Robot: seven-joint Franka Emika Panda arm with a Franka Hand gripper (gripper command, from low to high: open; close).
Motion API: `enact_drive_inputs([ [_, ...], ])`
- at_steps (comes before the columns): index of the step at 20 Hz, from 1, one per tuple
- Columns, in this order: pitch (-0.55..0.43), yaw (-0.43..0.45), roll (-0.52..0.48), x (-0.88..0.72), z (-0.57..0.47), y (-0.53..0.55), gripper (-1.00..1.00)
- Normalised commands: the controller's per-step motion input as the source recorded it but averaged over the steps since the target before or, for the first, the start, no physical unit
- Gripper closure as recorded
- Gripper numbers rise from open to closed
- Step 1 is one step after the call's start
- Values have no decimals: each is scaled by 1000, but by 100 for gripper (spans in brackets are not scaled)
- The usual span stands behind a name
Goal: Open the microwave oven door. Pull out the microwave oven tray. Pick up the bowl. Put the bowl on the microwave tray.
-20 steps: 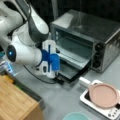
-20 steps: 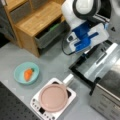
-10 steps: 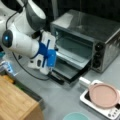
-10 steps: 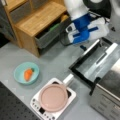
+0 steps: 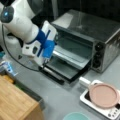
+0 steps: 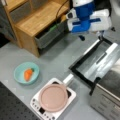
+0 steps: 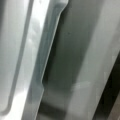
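At nine o'clock in a front view, you have the gripper (image 5: 45, 64) hanging just above the lowered microwave oven door (image 5: 63, 70), near its outer bar handle. That door lies flat and open, and the microwave oven tray (image 5: 72, 59) juts from the oven's (image 5: 100, 35) mouth over the door's inner edge, so it looks at least partly drawn out. The fingers are apart. The bowl's (image 5: 75, 116) rim just shows at six o'clock, and the pink disc (image 5: 103, 95) sits on its white appliance at four o'clock.

Toward one o'clock in a front view the gripper (image 6: 101, 37) sits over the far corner of the door (image 6: 86, 65), with the tray (image 6: 105, 62) a pale strip at three o'clock. The bowl (image 6: 26, 72) rests at nine o'clock, well apart from the arm, with an orange carrot-like item (image 6: 28, 74) inside. The wooden shelf (image 6: 32, 20) stands at eleven o'clock.

Up close, the wrist view gives you the tray's (image 7: 30, 60) pale metal lip and the door's glass and dark frame beyond it; no fingers show. To do the pull well, I judge you should take that lip squarely and draw straight out, level, clear of the handle.
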Motion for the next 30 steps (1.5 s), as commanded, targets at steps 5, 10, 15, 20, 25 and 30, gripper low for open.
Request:
enact_drive_inputs([
  [5,267,-60,-281,395,276,-329,-100],
  [10,307,-71,-227,443,252,-396,-100],
  [15,342,-24,-141,476,334,-338,-100],
  [20,345,168,-176,552,290,-324,-100],
  [25,347,221,-163,672,269,-493,-100],
  [30,378,155,-93,643,306,-633,-100],
])
